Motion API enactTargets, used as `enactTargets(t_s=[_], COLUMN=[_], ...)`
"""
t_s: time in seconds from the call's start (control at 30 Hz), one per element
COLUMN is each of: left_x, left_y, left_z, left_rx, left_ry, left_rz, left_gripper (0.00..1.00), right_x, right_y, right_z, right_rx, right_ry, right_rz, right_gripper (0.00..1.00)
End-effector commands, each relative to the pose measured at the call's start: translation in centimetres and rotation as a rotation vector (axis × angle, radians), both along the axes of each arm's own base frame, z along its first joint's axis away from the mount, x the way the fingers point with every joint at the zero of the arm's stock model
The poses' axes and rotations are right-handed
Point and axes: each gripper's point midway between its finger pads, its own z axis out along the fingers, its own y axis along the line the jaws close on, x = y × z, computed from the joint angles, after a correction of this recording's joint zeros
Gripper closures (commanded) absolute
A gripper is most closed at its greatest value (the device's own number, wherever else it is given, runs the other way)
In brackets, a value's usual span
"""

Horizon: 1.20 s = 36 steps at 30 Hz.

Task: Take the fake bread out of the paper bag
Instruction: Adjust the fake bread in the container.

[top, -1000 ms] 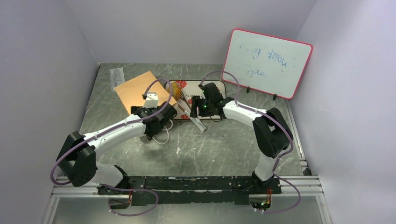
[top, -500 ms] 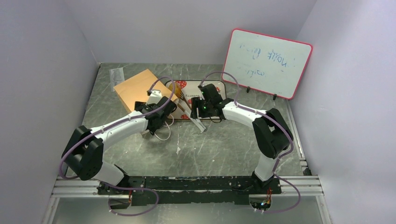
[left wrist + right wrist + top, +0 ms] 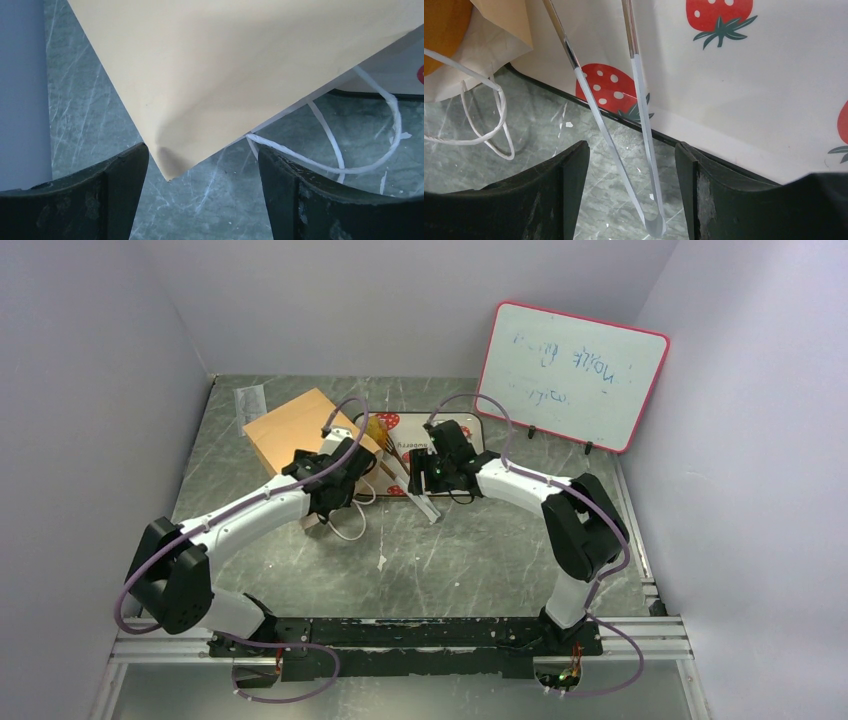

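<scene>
The tan paper bag lies flat at the back left, its mouth toward the strawberry-print tray. A golden piece of fake bread shows at the mouth, and its orange edge appears in the right wrist view. My left gripper is open at the bag's near edge. One corner of the bag points between the fingers without touching them. My right gripper is open over the tray's near rim, straddling the silver tongs without gripping them.
White cord handles trail from the bag onto the table beside my left fingers. The tongs rest half on the tray, half on the table. A whiteboard leans at the back right. A clear packet lies near the back left wall.
My left wrist has turned and slid a little right along the bag's near edge, and the bag's outline has shifted slightly. The right arm has stayed almost still.
</scene>
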Motion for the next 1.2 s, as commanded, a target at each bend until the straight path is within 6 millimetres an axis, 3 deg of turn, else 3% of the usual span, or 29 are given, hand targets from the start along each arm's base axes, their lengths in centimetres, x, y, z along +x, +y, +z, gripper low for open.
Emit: enactTargets(t_s=[0.0, 0.27, 0.33, 0.43, 0.93, 1.07, 1.17], left_x=[-0.4, -0.6, -0.7, -0.5, 2.6, 3.4, 3.8], left_y=[0.0, 0.6, 0.5, 0.6, 2.3, 2.2, 2.0], left_z=[0.2, -1.1, -1.3, -1.6, -1.1, -1.1, -0.9], left_rx=[0.014, 0.075, 0.067, 0.079, 0.177, 0.179, 0.176], left_ry=[0.049, 0.091, 0.094, 0.097, 0.023, 0.005, -0.005], left_rz=[-0.034, -0.051, -0.065, -0.058, 0.006, 0.003, 0.0], left_gripper=[0.25, 0.25, 0.25, 0.25, 0.28, 0.36, 0.54], right_x=[0.4, 0.2, 0.2, 0.1, 0.6, 0.7, 0.6], right_y=[0.5, 0.8, 0.8, 0.8, 1.1, 1.2, 1.2], right_z=[1.4, 0.9, 0.8, 0.7, -0.1, -0.3, -0.5], right_rx=[0.016, -0.02, -0.026, -0.033, -0.053, -0.056, -0.06], right_ry=[-0.044, -0.046, -0.049, -0.05, -0.049, -0.046, -0.045], right_rz=[-0.01, -0.005, -0.006, -0.005, 0.007, 0.015, 0.02], right_gripper=[0.36, 0.34, 0.24, 0.23, 0.23, 0.23, 0.23])
